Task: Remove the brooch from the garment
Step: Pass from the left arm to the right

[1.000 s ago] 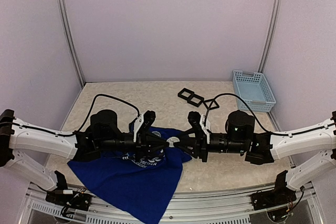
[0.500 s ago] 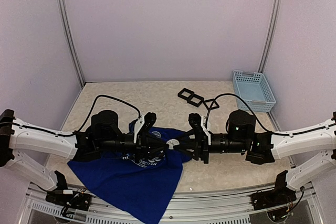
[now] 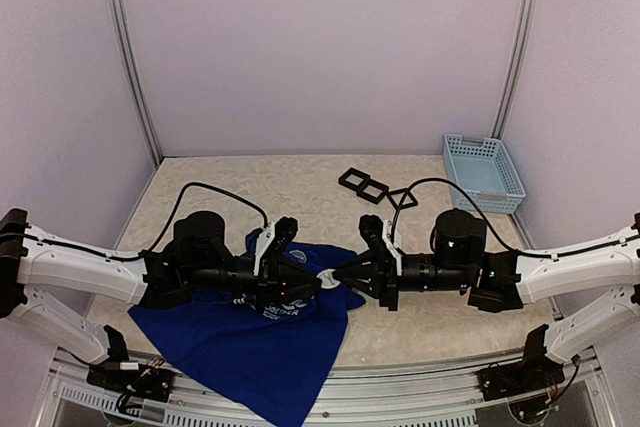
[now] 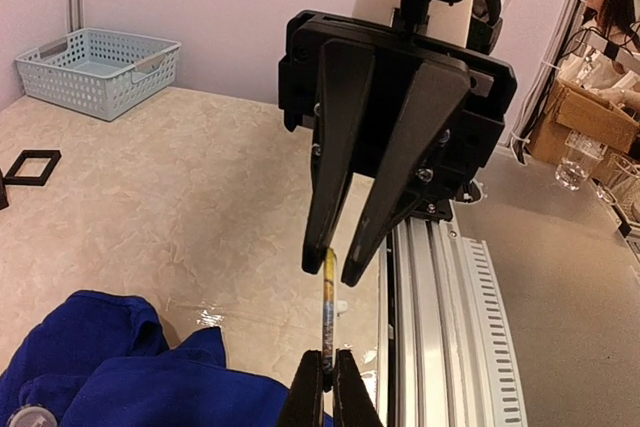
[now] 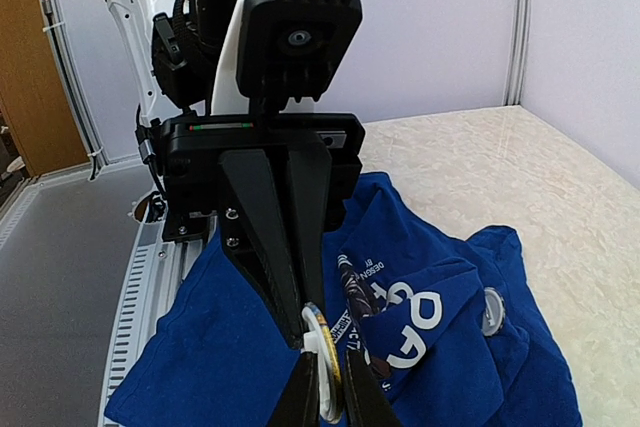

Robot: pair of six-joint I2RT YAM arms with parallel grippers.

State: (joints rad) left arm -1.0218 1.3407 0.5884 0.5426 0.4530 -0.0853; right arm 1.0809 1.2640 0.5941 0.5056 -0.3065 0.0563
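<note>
As it must be parted from cloth, the brooch [image 5: 322, 339] is held just above the garment [image 3: 250, 347], clamped edge-on by L jaws; R jaws nearly closed round it, grip not discernible.

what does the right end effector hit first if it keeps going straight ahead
right end effector meets the brooch first, already inside its jaws; just behind, the left end effector grips it

A pale blue basket [image 3: 483, 171] sits at the marbled table's [image 3: 250, 182] far right corner, with black square frames [image 3: 362, 184] lying just left of it.
</note>
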